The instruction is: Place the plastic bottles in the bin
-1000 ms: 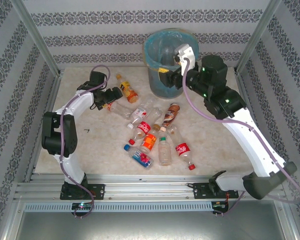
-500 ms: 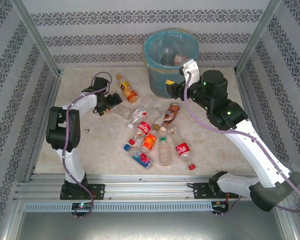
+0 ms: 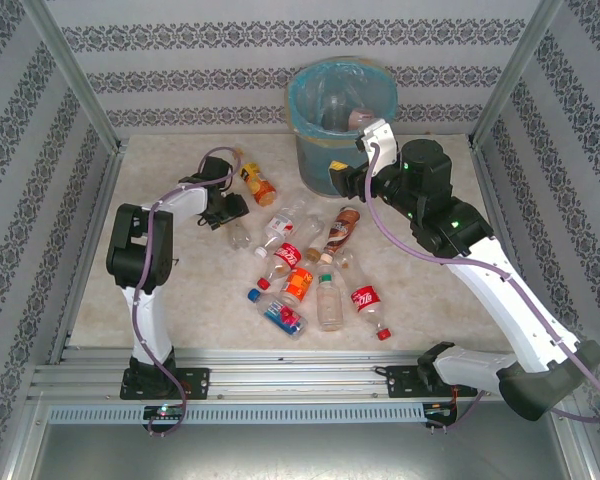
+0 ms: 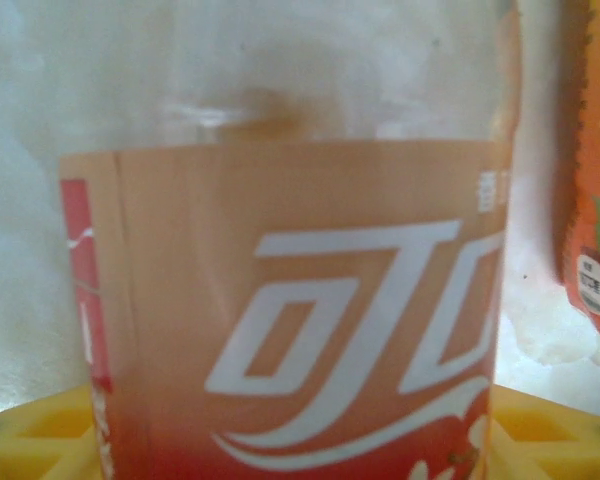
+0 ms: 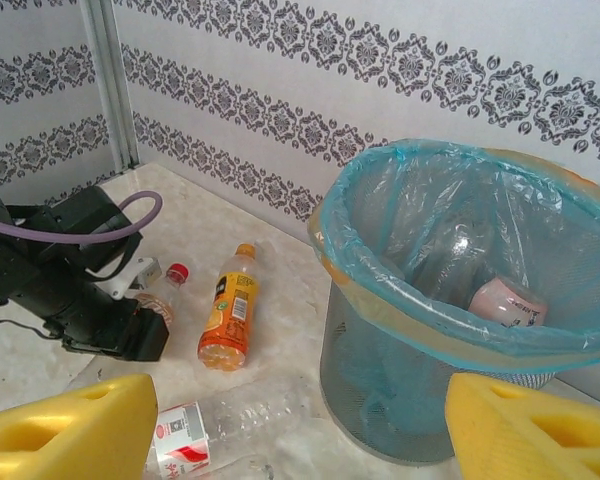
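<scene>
My left gripper (image 3: 226, 209) lies low on the table at the back left, shut on a clear plastic bottle (image 4: 280, 300) with a red-orange label. That label sits between the yellow pads (image 4: 30, 435). The bottle's red cap end (image 5: 165, 290) sticks out past the black gripper. My right gripper (image 5: 300, 440) hangs open and empty just in front of the bin (image 3: 315, 165). The bin (image 5: 380, 390) is grey mesh with a light blue liner. A pink-labelled bottle (image 5: 505, 300) lies inside it. An orange juice bottle (image 3: 255, 180) lies left of the bin.
Several more bottles (image 3: 310, 265) lie scattered across the middle of the table, one clear bottle (image 5: 220, 425) right under my right gripper. Patterned walls and metal posts (image 3: 75, 75) close in the back and sides.
My left gripper came down to the bottle and closed round it. My right gripper sank a little in front of the bin.
</scene>
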Motion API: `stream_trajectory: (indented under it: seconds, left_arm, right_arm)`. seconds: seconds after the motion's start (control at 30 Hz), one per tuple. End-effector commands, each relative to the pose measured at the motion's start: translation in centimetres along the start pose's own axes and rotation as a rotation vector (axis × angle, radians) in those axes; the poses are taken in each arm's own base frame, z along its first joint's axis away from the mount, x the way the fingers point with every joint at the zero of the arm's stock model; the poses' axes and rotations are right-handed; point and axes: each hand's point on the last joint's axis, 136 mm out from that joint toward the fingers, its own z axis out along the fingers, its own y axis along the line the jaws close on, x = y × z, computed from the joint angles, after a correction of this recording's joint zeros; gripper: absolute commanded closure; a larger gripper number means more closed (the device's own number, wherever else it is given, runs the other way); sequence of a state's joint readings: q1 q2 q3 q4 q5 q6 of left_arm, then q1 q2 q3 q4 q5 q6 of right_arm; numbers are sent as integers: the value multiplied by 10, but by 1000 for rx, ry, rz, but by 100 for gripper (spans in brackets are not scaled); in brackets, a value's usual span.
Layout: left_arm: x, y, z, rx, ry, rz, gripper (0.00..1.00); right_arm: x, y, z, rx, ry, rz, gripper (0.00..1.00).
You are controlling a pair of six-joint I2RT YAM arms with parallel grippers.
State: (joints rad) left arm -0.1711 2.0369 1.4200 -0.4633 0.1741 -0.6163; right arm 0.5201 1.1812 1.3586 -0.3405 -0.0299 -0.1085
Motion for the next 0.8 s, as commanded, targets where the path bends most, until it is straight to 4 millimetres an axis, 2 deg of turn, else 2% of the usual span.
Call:
stream_trajectory:
  seconds: [0.0,0.1,0.2,0.37,0.47,0.6,0.77]
  left_arm:
    - [-1,1,-9,-26,-22,72,42]
    - [-12,-5,-29,-14,-83,104,43]
    - [-28,-15,-60,7,-178,168,48]
    - [-52,-31,-128,41,-385,259,48]
    - [-57,-50,-177,103,-543,352,48]
    - [-39,-96,-244,290,-751,573,44]
    - [9,-142,-309,595,-930,815,41]
  right_arm:
    - [0,1,2,13,1,7,24]
    - [-1,2,4,9,-2,10,24]
    - [-4,5,6,-2,-5,14,24]
    - [-13,10,8,-21,-27,17,24]
    - [-23,14,5,-33,-54,22,24]
    - [-41,23,-5,-91,-126,46,24]
    - [-66,45,-22,-231,-242,49,24]
